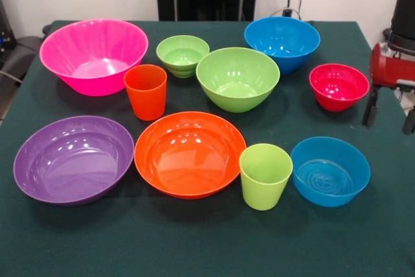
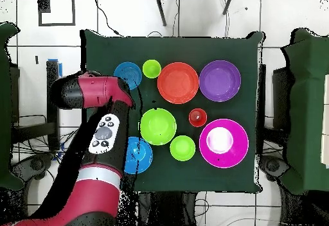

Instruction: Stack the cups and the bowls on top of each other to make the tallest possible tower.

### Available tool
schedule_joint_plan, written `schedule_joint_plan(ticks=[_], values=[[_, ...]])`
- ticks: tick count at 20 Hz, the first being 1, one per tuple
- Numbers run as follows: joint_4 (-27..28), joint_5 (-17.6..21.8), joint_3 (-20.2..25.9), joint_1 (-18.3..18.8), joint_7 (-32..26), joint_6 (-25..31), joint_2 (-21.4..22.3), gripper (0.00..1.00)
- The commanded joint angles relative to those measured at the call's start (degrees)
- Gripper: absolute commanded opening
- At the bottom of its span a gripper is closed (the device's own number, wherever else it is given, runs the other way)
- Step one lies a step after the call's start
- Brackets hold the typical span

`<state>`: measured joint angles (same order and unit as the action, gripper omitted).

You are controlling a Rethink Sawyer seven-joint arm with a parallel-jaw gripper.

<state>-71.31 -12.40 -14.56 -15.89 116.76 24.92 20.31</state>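
lime cup [image 1: 266, 176]: nearest you in the front view, upright and empty, between the orange bowl [image 1: 189, 153] and the low blue bowl [image 1: 330, 170].
claw [image 1: 390, 109]: at the right edge of that view, two dark tips hanging apart with nothing between them; you can call it released.
red bowl [image 1: 338, 86]: just left of the claw, the closest piece to it, empty.
other bowls: all empty, none stacked.
worktop [image 1: 194, 244]: no tower begun.

The red arm [image 2: 96, 117] reaches over the table [image 2: 247, 172] from its bottom-left corner. Along the top edge sit a blue bowl [image 2: 128, 76], lime cup [image 2: 151, 68], orange bowl [image 2: 178, 83] and purple bowl [image 2: 220, 80]; the pink bowl [image 2: 223, 142] sits bottom-right.
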Motion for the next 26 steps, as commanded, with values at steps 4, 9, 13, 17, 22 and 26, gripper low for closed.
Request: schedule_joint_plan(ticks=[4,9,13,17,22,26], values=[[3.4,3.1,5.9,5.6,-2.8,10.1,0.7,1.00],[9.4,4.7,6.9,9.0,-6.8,13.1,-1.3,1.00],[12.2,5.7,8.9,11.0,-8.7,12.8,-3.5,1.00],[13.9,6.5,9.8,12.0,-9.5,12.4,-4.7,1.00],[13.7,7.6,9.5,11.6,-7.8,11.5,-5.6,1.00],[12.8,8.9,9.2,11.5,-6.8,10.1,-5.8,1.00]])
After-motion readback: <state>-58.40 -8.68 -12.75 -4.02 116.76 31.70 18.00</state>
